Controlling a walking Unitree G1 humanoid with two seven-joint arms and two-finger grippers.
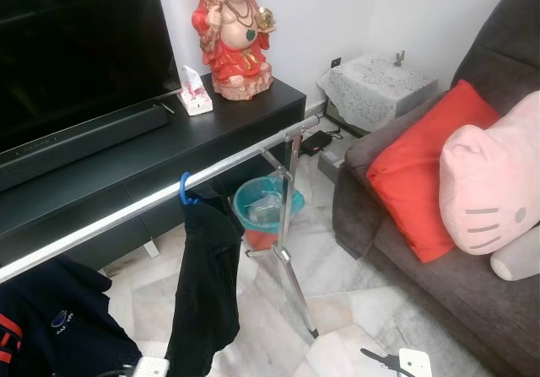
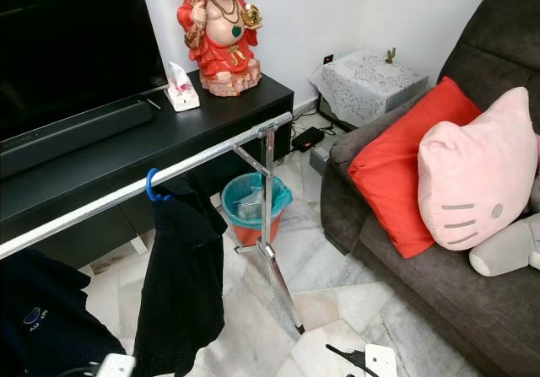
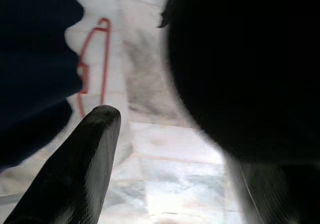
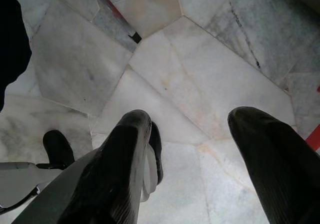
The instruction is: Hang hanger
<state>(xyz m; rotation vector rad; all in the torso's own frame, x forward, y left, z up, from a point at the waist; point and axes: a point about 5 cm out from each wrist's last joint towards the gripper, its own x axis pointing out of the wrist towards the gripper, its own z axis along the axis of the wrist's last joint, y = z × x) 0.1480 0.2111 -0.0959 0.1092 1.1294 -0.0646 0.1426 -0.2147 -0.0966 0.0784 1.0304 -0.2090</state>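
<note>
Blue hanger hook [image 1: 185,191] w/ black garment already sits on chrome rail [image 1: 245,154], so right claw [image 4: 192,149], wide & empty over marble floor, should back off w/o brushing it; left claw [image 3: 82,164] state unclear.

My two head views are evenly lit by soft daylight and sharp throughout. The polished pale marble floor [image 1: 337,309] throws back a mild sheen, and the shiny chrome clothes rail [image 1: 169,196] carries a thin bright glint along its length. The big black television screen [image 1: 76,40] stays dark with faint reflections. My left wrist view is blurred and harshly contrasted: black cloth [image 3: 250,68] is out of focus and the floor behind is blown out white. My right wrist view is clear and evenly bright.
</note>
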